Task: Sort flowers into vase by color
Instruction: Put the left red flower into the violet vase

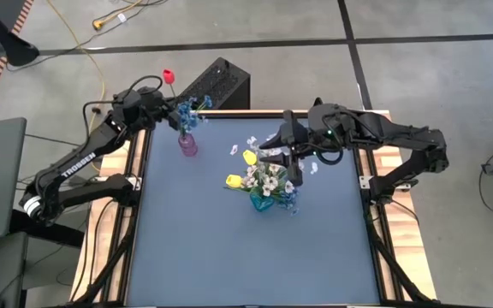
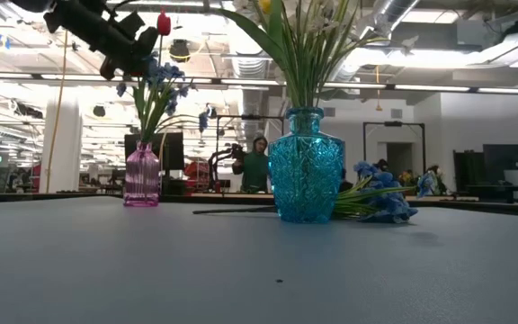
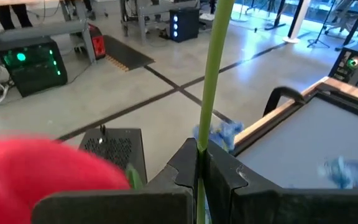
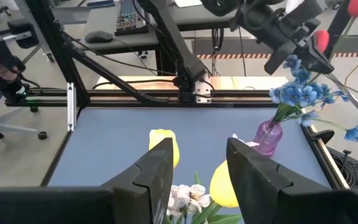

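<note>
My left gripper [image 1: 159, 108] hovers at the table's far left, just beside the pink vase [image 1: 187, 144], and is shut on a red tulip [image 1: 168, 77]. Blue sprigs [image 1: 192, 109] stand in that vase by their stems. My right gripper [image 1: 288, 162] is open and hangs over the teal vase [image 1: 262, 202], touching nothing. In the right wrist view its fingers frame the yellow tulips [image 4: 165, 147] and white blossoms [image 4: 188, 195] that stand in the teal vase. One blue sprig [image 2: 380, 202] lies flat on the table beside the teal vase [image 2: 306, 178]. My left gripper pinches the red tulip's thin green stem [image 3: 205, 140] between its two fingers. The stem runs on straight past the fingertips. The red head [image 2: 163, 22] sits close behind the fingers, above them in the low view. The flower is lifted clear of the table.
The table [image 1: 229, 257] is a blue-grey mat with a wooden rim. A black box [image 1: 216, 84] sits on the floor past the far edge, behind the left gripper. A person [image 2: 257, 164] stands in the room beyond. The mat's near half holds nothing.
</note>
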Motion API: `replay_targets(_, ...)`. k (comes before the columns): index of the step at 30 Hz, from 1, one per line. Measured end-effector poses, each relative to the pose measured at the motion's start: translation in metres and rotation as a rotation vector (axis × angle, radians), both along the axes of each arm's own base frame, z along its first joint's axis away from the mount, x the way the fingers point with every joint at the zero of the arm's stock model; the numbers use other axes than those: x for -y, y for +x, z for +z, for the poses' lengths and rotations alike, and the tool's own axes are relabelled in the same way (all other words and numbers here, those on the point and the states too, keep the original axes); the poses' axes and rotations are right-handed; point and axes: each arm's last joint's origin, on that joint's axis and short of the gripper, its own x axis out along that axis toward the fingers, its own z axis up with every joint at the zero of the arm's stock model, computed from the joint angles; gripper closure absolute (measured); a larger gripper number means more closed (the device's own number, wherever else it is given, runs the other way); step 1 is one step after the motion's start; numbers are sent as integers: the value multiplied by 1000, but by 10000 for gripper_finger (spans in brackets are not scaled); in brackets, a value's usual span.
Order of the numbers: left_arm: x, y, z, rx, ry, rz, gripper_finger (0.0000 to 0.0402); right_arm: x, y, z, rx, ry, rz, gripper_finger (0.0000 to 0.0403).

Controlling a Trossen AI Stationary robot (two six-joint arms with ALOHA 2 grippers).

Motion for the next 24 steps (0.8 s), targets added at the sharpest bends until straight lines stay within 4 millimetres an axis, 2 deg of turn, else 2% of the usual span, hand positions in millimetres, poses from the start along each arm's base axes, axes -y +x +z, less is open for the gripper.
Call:
replay_targets(11, 0, 0, -28, -36, -79, 5, 401, -2, 0, 0, 0, 9, 4, 227)
replay_targets(24, 1, -1, -35, -48, -99, 7, 401, -3, 0, 0, 2, 10, 8, 227)
